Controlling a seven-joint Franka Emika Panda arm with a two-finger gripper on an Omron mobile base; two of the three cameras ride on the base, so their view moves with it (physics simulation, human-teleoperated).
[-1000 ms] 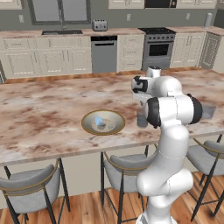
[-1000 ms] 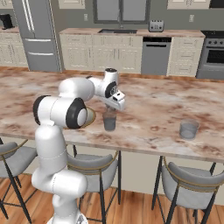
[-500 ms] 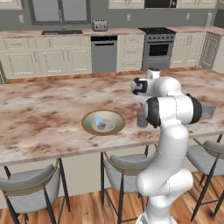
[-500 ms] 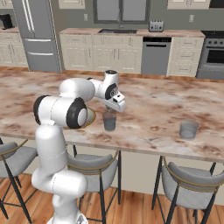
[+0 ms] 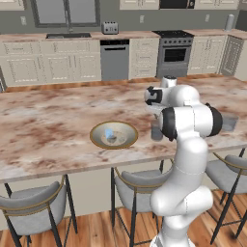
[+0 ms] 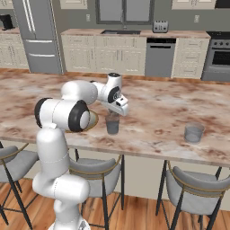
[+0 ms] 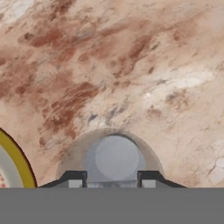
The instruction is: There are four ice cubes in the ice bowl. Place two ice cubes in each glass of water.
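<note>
Little had shifted since the earlier frames: the end effector (image 6: 117, 112) hung as before directly above the near glass of water (image 6: 112, 124), a small grey translucent cylinder on the marbled red-brown bench (image 6: 157, 103). Its dark fingertips (image 7: 75, 178) stood somewhat apart, but whether they pinched an ice cube could not be made out. Just beside it lay the wide, tan-rimmed ice bowl (image 5: 114, 134) holding pale blue ice cubes (image 5: 110, 135), with the second glass (image 6: 194, 133) well apart.

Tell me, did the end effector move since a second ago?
No. In the right base view the end effector hangs right above the near glass, just as it did before, beside the bowl.
</note>
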